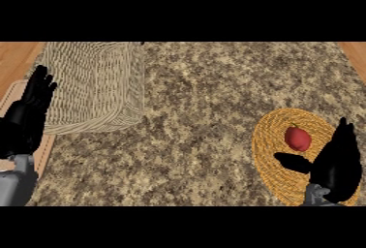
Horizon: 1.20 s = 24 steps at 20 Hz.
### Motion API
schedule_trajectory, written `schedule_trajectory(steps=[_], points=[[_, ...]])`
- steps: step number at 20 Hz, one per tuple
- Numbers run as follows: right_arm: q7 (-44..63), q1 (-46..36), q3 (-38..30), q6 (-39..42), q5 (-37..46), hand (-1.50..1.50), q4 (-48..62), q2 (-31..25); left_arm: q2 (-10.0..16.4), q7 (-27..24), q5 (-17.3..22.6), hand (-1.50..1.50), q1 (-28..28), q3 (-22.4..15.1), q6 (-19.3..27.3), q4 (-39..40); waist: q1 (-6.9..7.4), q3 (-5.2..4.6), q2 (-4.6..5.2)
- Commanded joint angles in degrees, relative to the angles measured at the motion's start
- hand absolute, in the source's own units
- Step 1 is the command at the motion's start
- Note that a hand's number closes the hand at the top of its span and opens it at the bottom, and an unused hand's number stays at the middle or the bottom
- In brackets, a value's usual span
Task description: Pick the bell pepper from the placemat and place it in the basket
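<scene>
A red bell pepper (297,138) lies on a round woven orange placemat (270,140) at the right of the counter. My right hand (336,162) hovers over the placemat's near right part, fingers straight and thumb spread toward the pepper, a short gap away from it. A pale wicker basket (97,87) stands at the far left, open side up. My left hand (28,114) rests open at the left edge, fingers up, beside the basket's left wall.
The speckled granite counter (207,97) stretches between basket and placemat. Wooden strips (18,55) show at the far left and far right corners.
</scene>
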Motion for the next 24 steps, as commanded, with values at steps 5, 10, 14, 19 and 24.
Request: schedule_trajectory(steps=[5, 10, 14, 19, 24], points=[[-3.61, 0.8, -0.93, -5.91, -0.22, -1.5, 5.48, 1.23, -2.52, 1.03, -0.39, 0.0, -0.09, 0.13, -0.5, 5.84, -0.34, -1.14, 1.17], [-0.94, -2.21, -2.95, -4.49, 1.44, -1.5, 9.19, 1.91, -4.96, 0.42, -2.41, 0.0, 1.42, -1.81, 0.34, 4.01, -0.11, -1.15, 1.14], [-2.78, -0.94, -4.99, -6.09, 0.09, -1.5, 11.7, 1.43, -4.51, 1.93, -2.97, 0.0, -0.67, -1.47, -0.34, 4.06, -0.34, -1.13, 1.13], [-3.23, -3.49, -6.33, -4.72, -0.77, -1.5, 12.34, 0.51, -3.78, 2.86, -2.67, 0.0, 1.07, 0.31, -1.68, 3.08, -0.13, -1.15, 1.01], [-5.04, -5.26, -7.46, -6.27, -2.28, -1.5, 16.57, 0.27, -6.45, 0.78, -4.64, 0.0, 2.86, -1.22, -0.74, 2.4, -0.01, -1.14, 1.03]])
